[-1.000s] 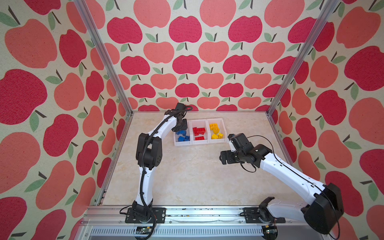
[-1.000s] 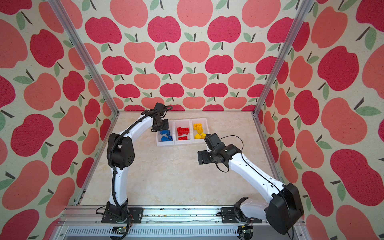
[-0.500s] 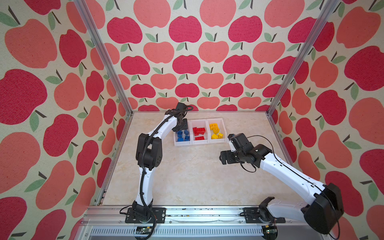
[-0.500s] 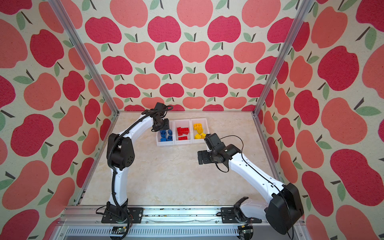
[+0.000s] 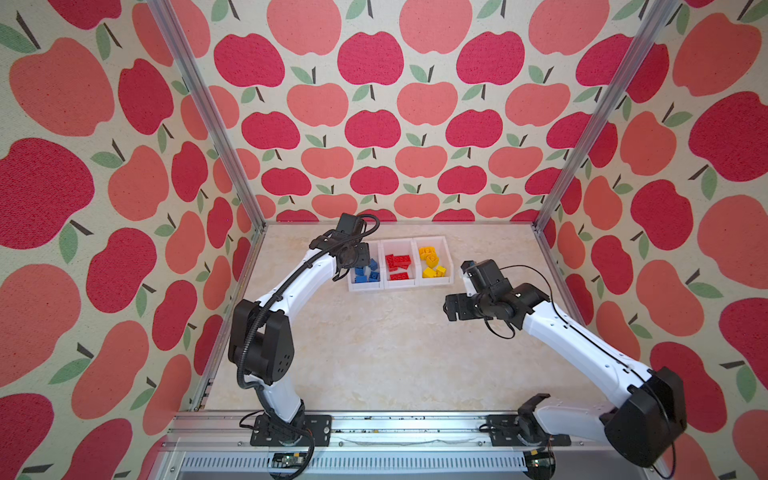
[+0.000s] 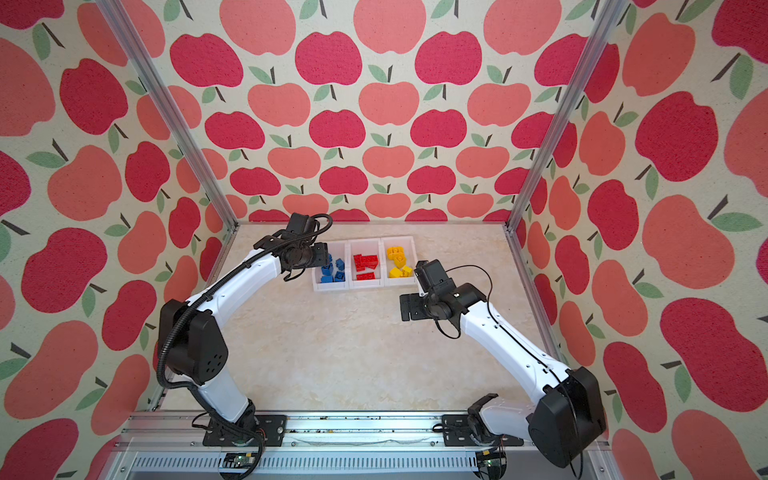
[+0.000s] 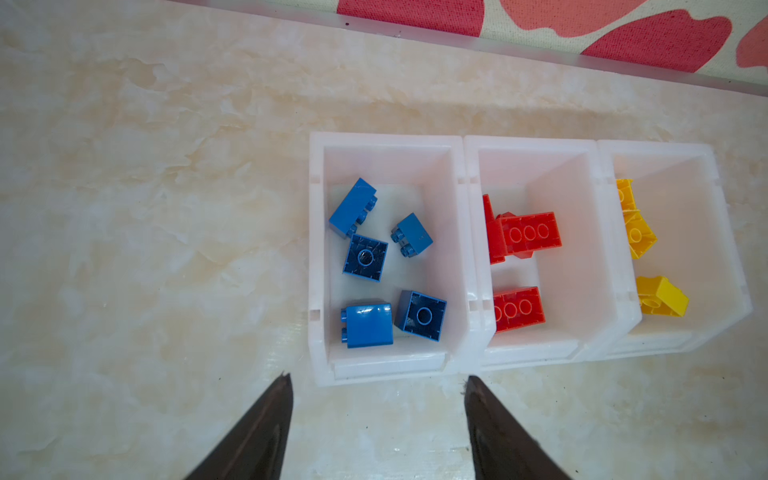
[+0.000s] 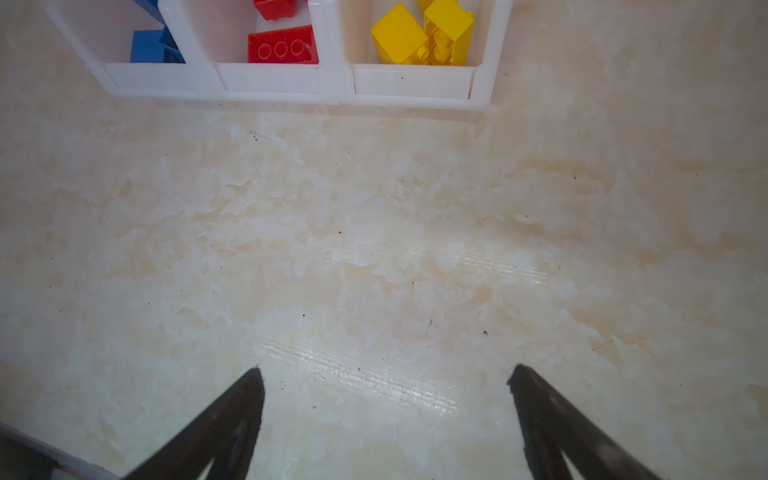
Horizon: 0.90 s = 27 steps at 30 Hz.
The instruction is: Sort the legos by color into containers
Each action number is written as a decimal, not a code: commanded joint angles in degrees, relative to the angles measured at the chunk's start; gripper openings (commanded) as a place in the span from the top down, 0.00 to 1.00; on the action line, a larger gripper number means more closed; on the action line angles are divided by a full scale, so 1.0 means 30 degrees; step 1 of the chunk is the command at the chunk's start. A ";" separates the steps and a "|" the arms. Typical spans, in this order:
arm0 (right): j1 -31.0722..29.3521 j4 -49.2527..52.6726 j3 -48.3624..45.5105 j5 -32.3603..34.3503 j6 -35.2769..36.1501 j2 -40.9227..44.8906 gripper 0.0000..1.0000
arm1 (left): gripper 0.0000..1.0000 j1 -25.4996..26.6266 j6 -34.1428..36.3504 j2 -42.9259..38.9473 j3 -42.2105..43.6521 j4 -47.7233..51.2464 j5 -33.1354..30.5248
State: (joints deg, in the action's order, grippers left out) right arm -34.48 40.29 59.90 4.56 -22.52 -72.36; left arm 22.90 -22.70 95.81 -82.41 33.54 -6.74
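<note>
The right gripper hung above the pale marbled table. Its two dark fingers were spread wide, with only bare tabletop showing between the tips. Well ahead of the pincer stood the containers, three white bins joined in a row, of which only the near ends were in frame. The bin almost straight ahead of the gap held yellow legos, two chunky ones leaning together. The middle bin, ahead of one finger, held red legos, one oblong showing its hollow underside. The last bin, out beyond that finger, held blue legos, partly cut off.
</note>
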 commanded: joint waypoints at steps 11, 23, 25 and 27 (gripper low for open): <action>0.3801 -0.2303 0.0595 0.0082 0.2978 -0.0944 0.01 | 0.22 -0.2542 0.1291 -0.7129 0.8898 -0.3896 -0.2346; 0.7334 -0.8118 -0.2497 0.1364 0.6072 -0.1589 0.01 | 0.01 -0.5035 0.4465 -0.9166 1.2797 -0.9013 -0.3710; 0.7792 -0.9804 -0.3320 0.1609 0.6565 -0.1762 0.01 | 0.01 -0.5541 0.5075 -0.9209 1.3566 -1.0390 -0.3349; 0.8234 -1.1650 -0.4224 0.1326 0.6776 -0.1901 0.01 | 0.01 -0.5971 0.5406 -0.9292 1.4244 -1.1508 -0.3007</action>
State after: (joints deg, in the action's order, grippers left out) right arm -11.03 14.92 49.76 7.29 -5.72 -77.36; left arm 6.42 -10.48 68.88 -41.98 6.50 -16.01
